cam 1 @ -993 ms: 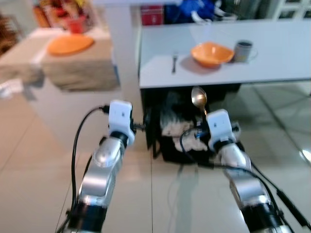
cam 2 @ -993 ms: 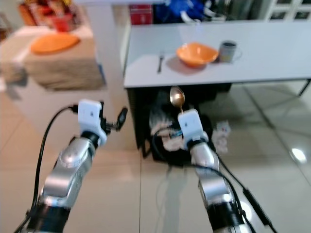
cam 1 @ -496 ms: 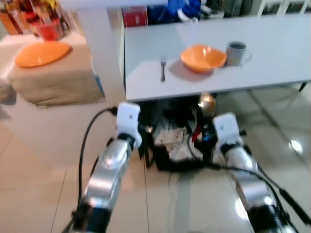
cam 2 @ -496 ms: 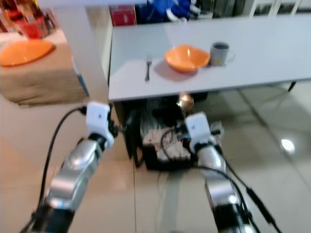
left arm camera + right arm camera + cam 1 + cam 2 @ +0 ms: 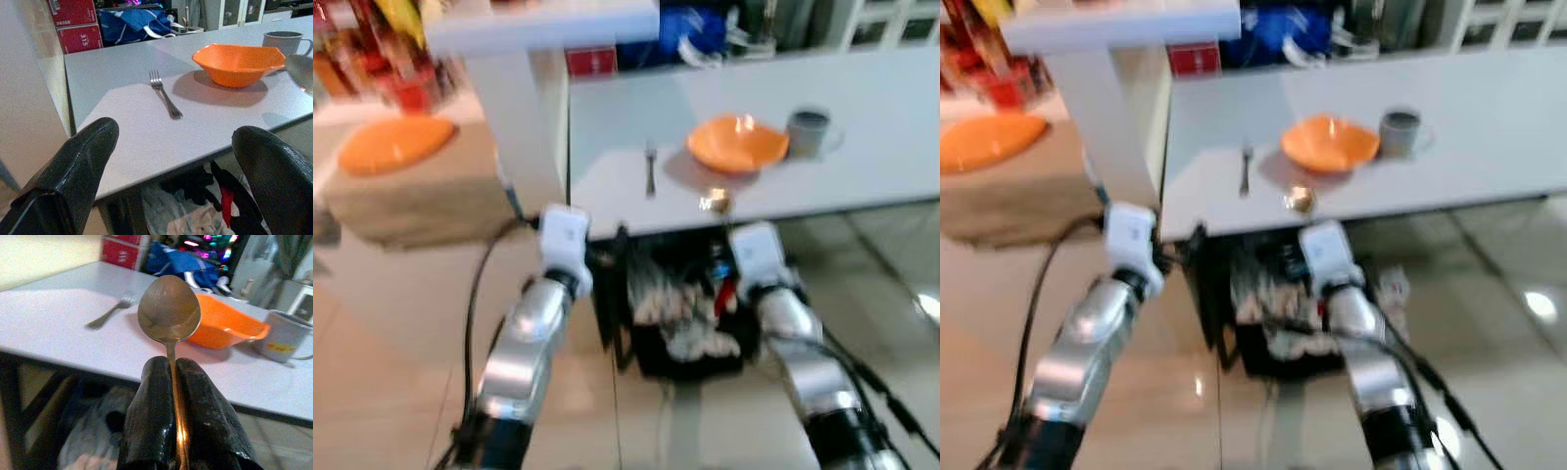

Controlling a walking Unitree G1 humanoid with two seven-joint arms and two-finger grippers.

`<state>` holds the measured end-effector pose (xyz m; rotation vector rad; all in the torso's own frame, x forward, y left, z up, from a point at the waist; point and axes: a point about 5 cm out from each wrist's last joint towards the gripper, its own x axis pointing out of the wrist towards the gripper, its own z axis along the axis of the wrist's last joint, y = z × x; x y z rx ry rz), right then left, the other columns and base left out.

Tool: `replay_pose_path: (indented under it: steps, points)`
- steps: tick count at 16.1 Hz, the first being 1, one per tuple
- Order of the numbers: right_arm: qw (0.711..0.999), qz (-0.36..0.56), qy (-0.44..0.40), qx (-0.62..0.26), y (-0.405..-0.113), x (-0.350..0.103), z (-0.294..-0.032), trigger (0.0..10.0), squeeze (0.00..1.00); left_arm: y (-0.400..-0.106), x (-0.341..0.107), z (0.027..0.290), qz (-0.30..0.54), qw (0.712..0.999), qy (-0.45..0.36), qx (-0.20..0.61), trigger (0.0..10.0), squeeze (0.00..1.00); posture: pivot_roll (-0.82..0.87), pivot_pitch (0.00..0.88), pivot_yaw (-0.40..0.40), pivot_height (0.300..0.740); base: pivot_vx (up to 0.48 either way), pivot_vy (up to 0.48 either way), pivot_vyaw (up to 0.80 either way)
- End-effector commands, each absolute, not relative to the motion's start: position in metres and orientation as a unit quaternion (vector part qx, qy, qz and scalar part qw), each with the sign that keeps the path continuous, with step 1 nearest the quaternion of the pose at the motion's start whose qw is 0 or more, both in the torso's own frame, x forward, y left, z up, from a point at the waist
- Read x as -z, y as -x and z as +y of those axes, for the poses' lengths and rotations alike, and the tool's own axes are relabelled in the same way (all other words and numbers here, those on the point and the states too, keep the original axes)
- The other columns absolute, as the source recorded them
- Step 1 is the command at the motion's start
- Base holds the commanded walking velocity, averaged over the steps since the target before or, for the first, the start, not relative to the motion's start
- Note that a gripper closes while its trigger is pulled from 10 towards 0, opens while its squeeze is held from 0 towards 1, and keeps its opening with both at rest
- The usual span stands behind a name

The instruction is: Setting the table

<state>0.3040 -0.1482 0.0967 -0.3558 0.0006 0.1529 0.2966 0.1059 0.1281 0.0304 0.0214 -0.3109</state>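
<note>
A grey-white table (image 5: 891,147) stands ahead with an orange bowl (image 5: 737,144), a fork (image 5: 650,166) to its left and a grey mug (image 5: 807,129) to its right. My right gripper (image 5: 168,382) is shut on a metal spoon (image 5: 168,308), held pointing forward with its bowl (image 5: 714,201) just short of the table's near edge, in front of the orange bowl. My left gripper (image 5: 171,161) is open and empty, raised before the table's left corner; its fingers (image 5: 73,166) frame the fork (image 5: 164,95) and bowl (image 5: 238,63).
Under the table sits a dark basket (image 5: 690,328) of crumpled cloths. To the left, a beige block (image 5: 411,201) carries an orange plate (image 5: 394,144). A white pillar (image 5: 524,117) stands between them. Red boxes (image 5: 73,19) and a blue bag (image 5: 132,24) lie beyond the table. Glossy tiled floor (image 5: 382,382).
The camera has come closer to the table. The spoon in my right gripper now reaches the table's near edge; the left gripper stays open at the corner.
</note>
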Motion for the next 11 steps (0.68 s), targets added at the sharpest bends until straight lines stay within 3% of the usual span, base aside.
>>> replay_pose_path:
  steps: [1, 9, 11]
  points:
    - [0.981, -0.013, 0.173, -0.090, -0.3059, -0.1011, -0.1376, 0.0, 0.00, -0.2993, -0.1313, 0.1179, 0.009, 0.991, -0.022, 0.134, 10.0, 0.00, -0.10, 0.000, 0.075, 0.736, 0.461, 0.000, 0.00]
    - [0.980, -0.015, 0.175, -0.092, -0.3087, -0.1019, -0.1364, 0.0, 0.00, -0.2999, -0.1321, 0.1177, 0.007, 0.991, -0.026, 0.134, 10.0, 0.00, -0.09, 0.000, 0.076, 0.736, 0.462, 0.000, 0.00]
    - [0.980, -0.017, 0.174, -0.095, -0.3101, -0.1032, -0.1349, 0.0, 0.00, -0.3005, -0.1339, 0.1184, 0.002, 0.991, -0.021, 0.129, 10.0, 0.00, -0.09, 0.000, 0.077, 0.736, 0.189, 0.000, 0.00]
